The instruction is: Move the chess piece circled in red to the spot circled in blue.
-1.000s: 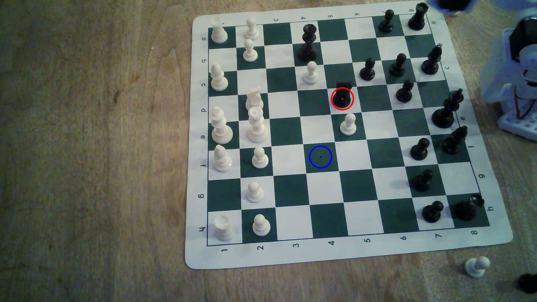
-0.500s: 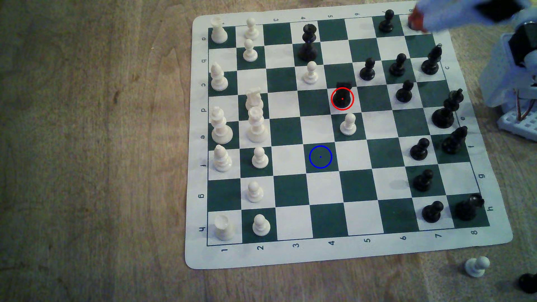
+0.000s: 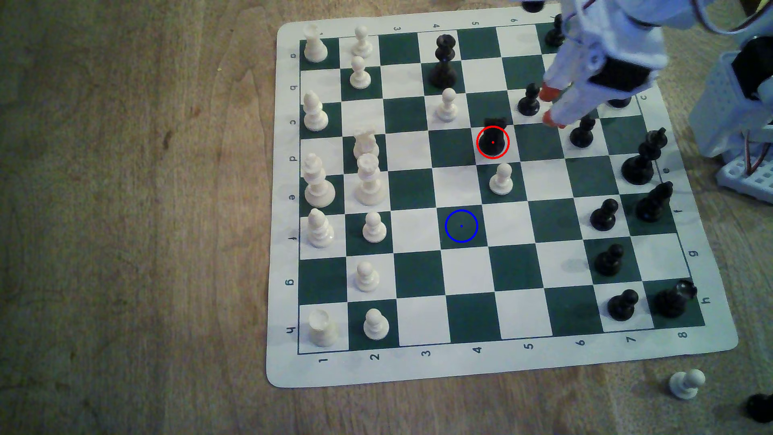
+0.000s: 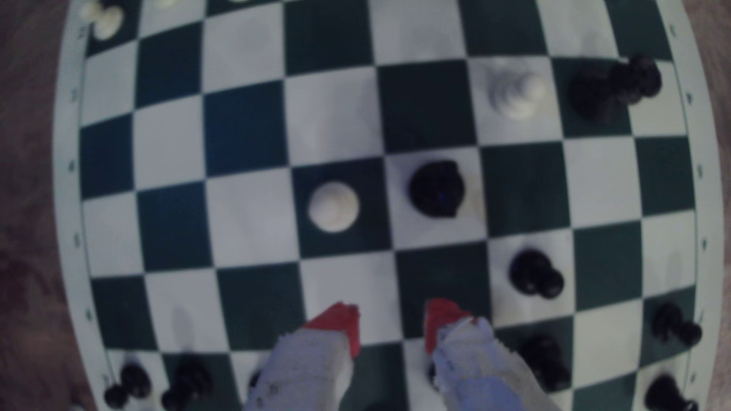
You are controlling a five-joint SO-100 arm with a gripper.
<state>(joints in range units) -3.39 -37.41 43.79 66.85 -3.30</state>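
The gripper [image 3: 549, 106] hangs over the board [image 3: 288, 368] with its red-tipped fingers [image 4: 343, 324] spread and nothing between them, just to the exterior view's right of the chess piece [image 3: 492, 140], which stands upright on its red-ringed white square, a white pawn [image 3: 501, 179] on the next square. That knight looks light, rigid and glossy, likely slippery, so I would pinch its waist below the blocky head. Half a second ago the arm was only a blur at the far corner; now it is in over the black pawns [image 3: 529, 100], while the spot [image 3: 461, 226] lies bare.
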